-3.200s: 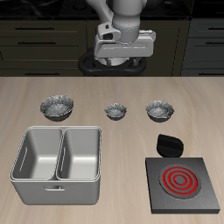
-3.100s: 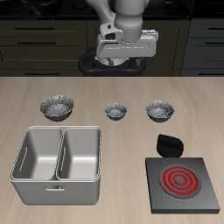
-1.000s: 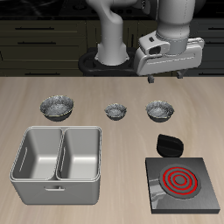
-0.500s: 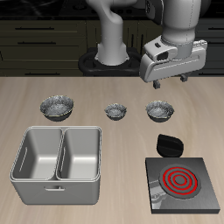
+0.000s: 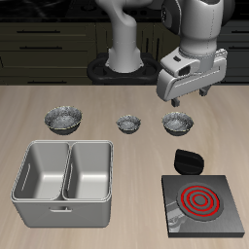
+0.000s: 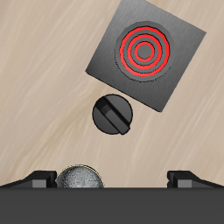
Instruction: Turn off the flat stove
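Observation:
The flat stove [image 5: 202, 206] is a thin dark square slab near the table's front edge, and its ring coils [image 5: 199, 200] glow red. Its black rounded knob [image 5: 188, 160] sits just behind the slab. In the wrist view the flat stove [image 6: 147, 54] shows all but its far corner and the knob [image 6: 113, 115] shows in full, well ahead of the fingers. My gripper [image 5: 191, 97] hangs open in the air above the back of the table, over a small bowl [image 5: 177, 122] and far above the knob. Its fingertips [image 6: 39, 179] stand wide apart with nothing between them.
A grey double-basin metal tub [image 5: 64, 182] stands near the front edge, away from the stove. Three small metal bowls form a row farther back: the widest bowl [image 5: 63, 119], a middle bowl [image 5: 128, 123] and the bowl under my gripper [image 6: 79, 179].
Over 3 seconds the gripper swung from the table's back middle across toward the stove's side. In the last second it sank lower and came slightly forward. Nothing on the table moved.

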